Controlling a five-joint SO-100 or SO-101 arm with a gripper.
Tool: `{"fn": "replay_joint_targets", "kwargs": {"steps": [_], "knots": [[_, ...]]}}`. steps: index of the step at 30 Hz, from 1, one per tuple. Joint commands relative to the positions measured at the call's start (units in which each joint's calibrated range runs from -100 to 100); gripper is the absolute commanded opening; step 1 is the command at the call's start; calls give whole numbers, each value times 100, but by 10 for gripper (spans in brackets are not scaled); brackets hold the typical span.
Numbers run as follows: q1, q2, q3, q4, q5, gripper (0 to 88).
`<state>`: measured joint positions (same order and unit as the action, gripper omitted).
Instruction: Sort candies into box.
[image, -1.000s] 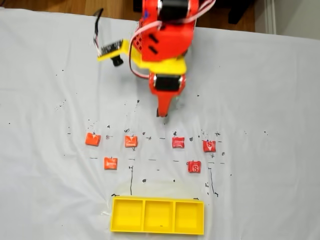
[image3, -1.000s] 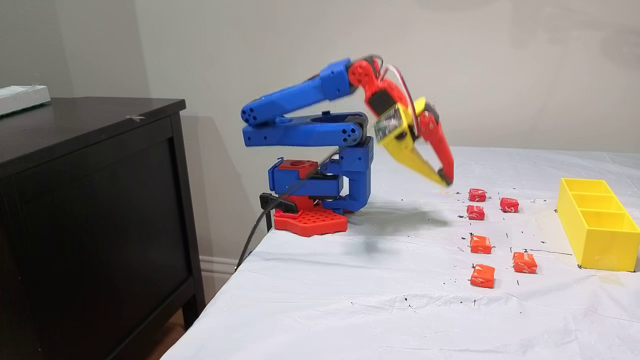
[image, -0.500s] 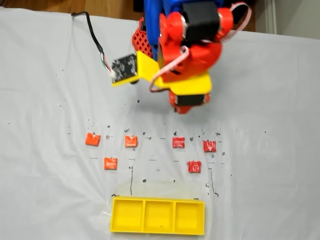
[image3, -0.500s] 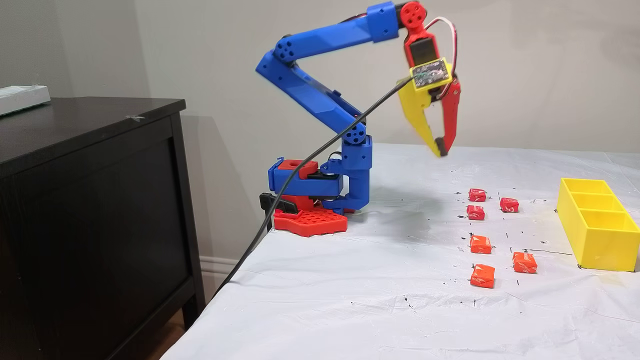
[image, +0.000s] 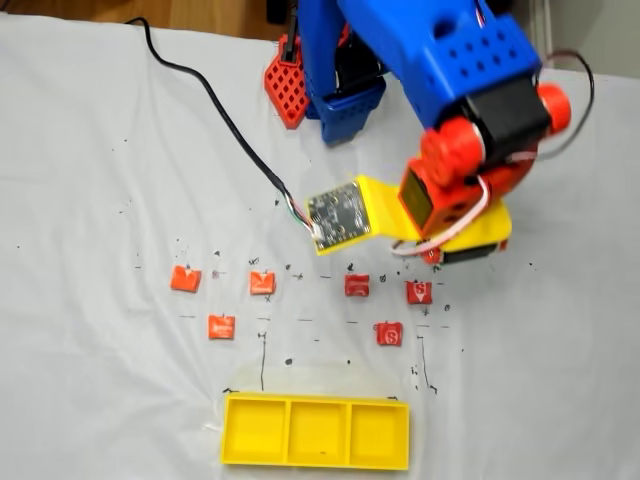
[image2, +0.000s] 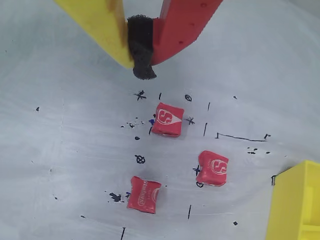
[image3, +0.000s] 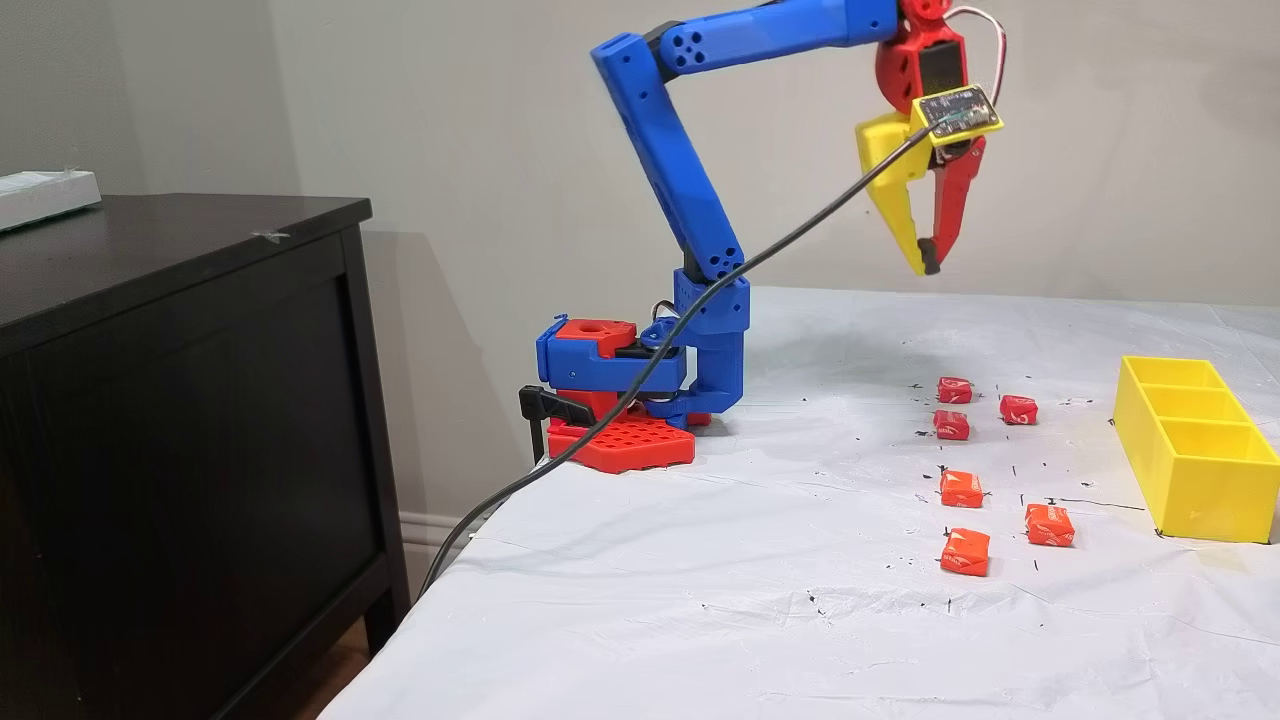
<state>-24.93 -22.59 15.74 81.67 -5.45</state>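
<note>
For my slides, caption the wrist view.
Shut gripper hovers above three red candies, box at right.

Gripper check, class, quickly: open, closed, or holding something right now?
Gripper: closed, holding nothing, poised high above the three red candies.

The blue arm (image3: 690, 200) reaches up and over the desk (image3: 750, 600), its jaws closed high above three red candies (image3: 953, 424). Three orange candies (image3: 961, 488) lie nearer the camera, with the yellow box (image3: 1190, 455) at the right edge.
</note>
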Motion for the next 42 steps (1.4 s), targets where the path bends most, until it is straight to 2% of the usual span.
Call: {"fn": "replay_joint_targets", "kwargs": {"steps": [1,3,6,11,14,20,24,42], "knots": [[-88,334,-86,-410,-112,1],[-79,503,24,-614,-122,6],[-79,698,96,-852,-78,86],[-25,859,106,-975,5,113],[-25,927,169,-1065,34,185],[-97,953,351,-1253,137,194],[-152,1250,397,-1302,127,251],[-260,1852,515,-1630,234,263]]}}
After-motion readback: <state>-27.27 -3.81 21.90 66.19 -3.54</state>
